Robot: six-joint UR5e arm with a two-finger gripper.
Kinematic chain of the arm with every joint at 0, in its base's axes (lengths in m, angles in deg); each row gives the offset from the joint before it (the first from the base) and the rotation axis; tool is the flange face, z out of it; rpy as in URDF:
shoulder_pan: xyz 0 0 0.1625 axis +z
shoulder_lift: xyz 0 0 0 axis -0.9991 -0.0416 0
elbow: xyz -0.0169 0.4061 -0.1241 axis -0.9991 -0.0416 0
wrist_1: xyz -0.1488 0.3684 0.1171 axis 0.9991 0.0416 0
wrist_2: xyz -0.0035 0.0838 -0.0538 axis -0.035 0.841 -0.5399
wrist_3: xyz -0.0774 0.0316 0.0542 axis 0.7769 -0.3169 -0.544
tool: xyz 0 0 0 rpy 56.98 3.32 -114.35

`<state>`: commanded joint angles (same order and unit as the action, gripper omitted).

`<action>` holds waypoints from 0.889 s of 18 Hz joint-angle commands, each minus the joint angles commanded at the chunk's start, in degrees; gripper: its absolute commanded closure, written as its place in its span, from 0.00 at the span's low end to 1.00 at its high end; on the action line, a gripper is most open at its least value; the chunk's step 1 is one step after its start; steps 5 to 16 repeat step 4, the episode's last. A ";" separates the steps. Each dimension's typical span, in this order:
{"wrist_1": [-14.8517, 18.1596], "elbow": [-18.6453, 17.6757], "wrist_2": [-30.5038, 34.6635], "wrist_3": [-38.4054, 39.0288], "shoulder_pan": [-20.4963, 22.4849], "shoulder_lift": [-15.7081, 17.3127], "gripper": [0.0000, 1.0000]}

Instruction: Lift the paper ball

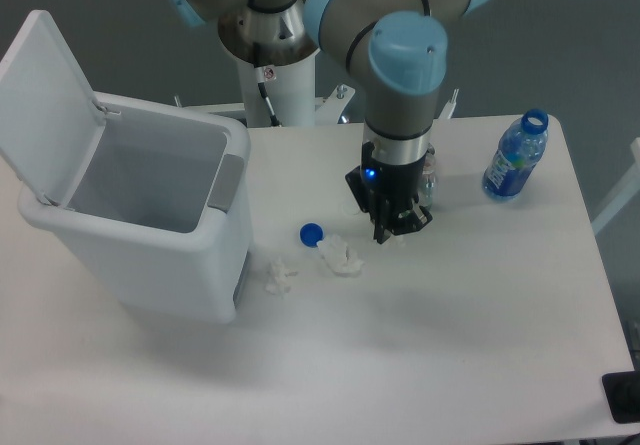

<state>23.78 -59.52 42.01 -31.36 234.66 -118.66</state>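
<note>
White table [480, 315] (open bin [150, 215] left), grey floor beyond.

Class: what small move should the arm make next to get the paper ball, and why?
Probably slide the gripper left and slightly toward the camera, over the paper ball. The gripper hangs to the ball's right, apart from it; the ball lies on the table beside the blue cap.

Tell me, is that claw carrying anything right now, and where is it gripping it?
It cannot be told. The gripper hangs above the table, its fingertips dark and small; a whitish speck beside them might be paper. Two white wads lie on the table.
</note>
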 joint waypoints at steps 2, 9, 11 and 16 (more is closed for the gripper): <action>0.00 0.00 -0.18 0.09 0.09 0.00 1.00; 0.00 -0.18 -0.62 0.17 0.00 0.00 1.00; 0.00 -0.18 -0.62 0.17 0.00 0.00 1.00; 0.00 -0.18 -0.62 0.17 0.00 0.00 1.00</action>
